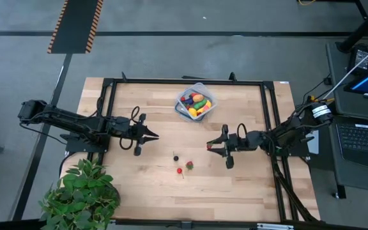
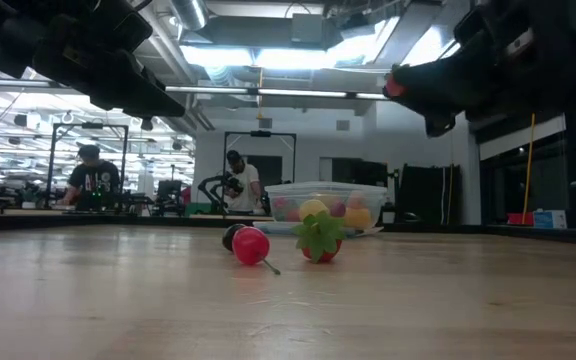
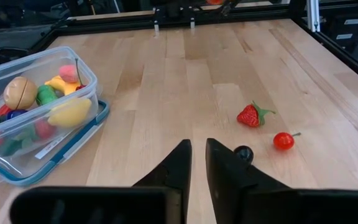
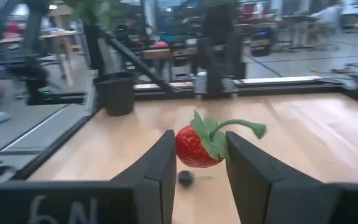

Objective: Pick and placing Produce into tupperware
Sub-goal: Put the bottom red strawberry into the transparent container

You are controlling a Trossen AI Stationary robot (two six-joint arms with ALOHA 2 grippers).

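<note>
Strawberry (image 4: pixel 199 146) sits between the two fingers of the right end effector (image 1: pixel 211 146), which is closed on it and holds it above the tabletop (image 1: pixel 235 185), with its green leaves and stem sticking out to one side. The tupperware (image 1: pixel 195 102) stands well apart, toward the far edge of the tabletop, and already contains many colourful produce pieces. Three pieces lie loose on the wood between the arms: a second strawberry (image 1: pixel 189 165), a red cherry (image 1: pixel 179 170) with a thin stem, and a small dark berry (image 1: pixel 176 157).

The left end effector (image 1: pixel 153 135) hovers over the tabletop near these pieces, its fingers nearly together with only a narrow gap, and nothing is in them.

For this step, I think the right arm should carry the fruit high enough to pass the container's rim, stop over the middle, and only then release. The grip is on the round body, so a sudden move could let it slip.
</note>
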